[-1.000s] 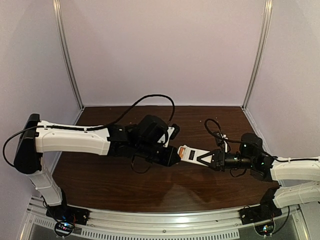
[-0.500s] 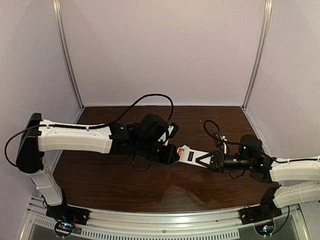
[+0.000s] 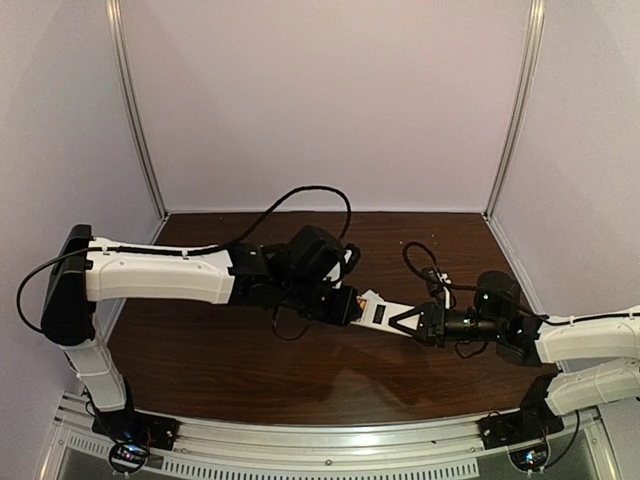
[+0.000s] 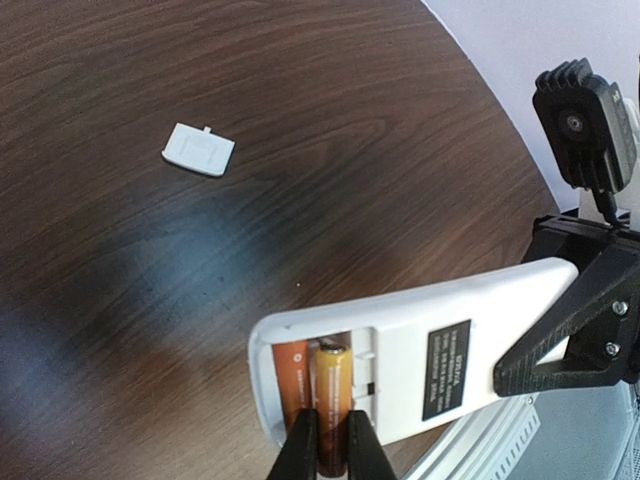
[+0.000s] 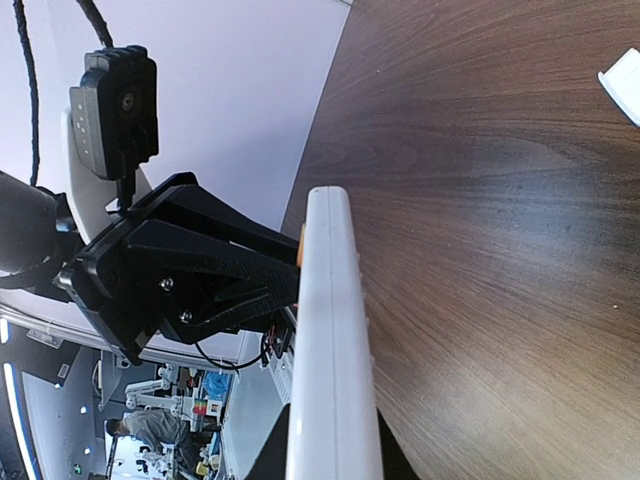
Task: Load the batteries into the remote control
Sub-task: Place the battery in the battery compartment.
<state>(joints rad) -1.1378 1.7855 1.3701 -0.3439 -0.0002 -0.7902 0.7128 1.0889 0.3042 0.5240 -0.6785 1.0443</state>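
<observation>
The left tool [image 4: 332,445] is clenched on one battery [image 4: 332,385] at the open bay of the remote control [image 4: 460,320], beside the seated battery [image 4: 291,375]; the right tool [image 3: 405,320] grips the remote control above the counter [image 4: 150,260].

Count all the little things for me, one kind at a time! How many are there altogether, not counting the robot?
batteries: 2
remote control: 1
loose white cover: 1
Total: 4
</observation>
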